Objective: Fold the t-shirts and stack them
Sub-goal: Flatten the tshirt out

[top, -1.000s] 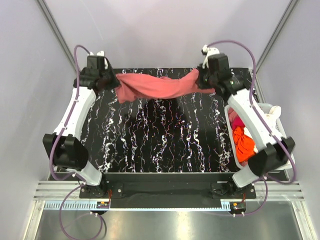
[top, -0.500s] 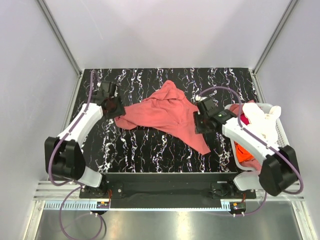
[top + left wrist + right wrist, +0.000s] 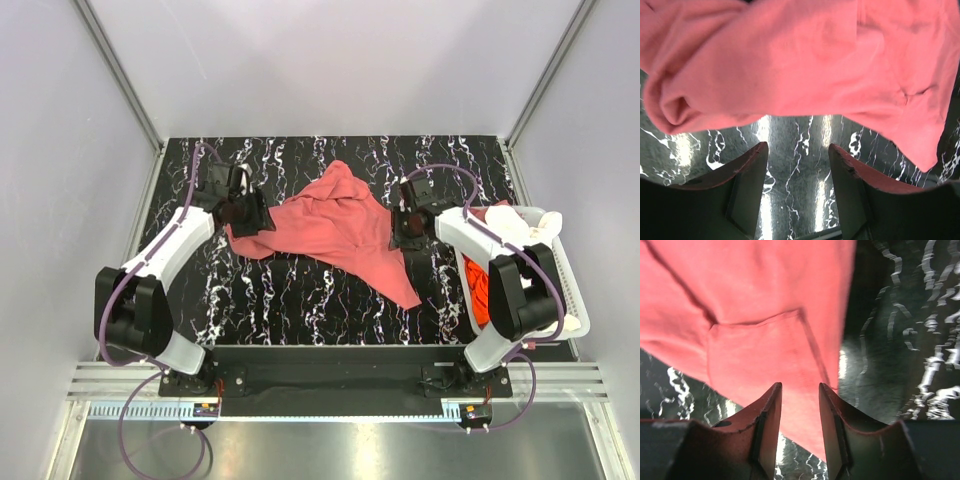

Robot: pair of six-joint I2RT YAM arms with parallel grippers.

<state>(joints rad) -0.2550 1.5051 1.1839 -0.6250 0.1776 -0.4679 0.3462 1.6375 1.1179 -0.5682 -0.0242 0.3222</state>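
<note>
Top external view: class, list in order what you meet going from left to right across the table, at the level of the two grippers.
left gripper → salmon-pink t-shirt → right gripper → white basket

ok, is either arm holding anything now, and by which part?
Nothing is held. Left fingers stand open over the table, just short of the shirt; right fingers stand open over its edge, not pinching.

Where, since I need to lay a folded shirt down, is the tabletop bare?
Bare: the near strip of table between the salmon-pink shirt and the arm bases, and the far right corner behind the right tool. Crowded: the middle, where the shirt lies, and the basket side.
</note>
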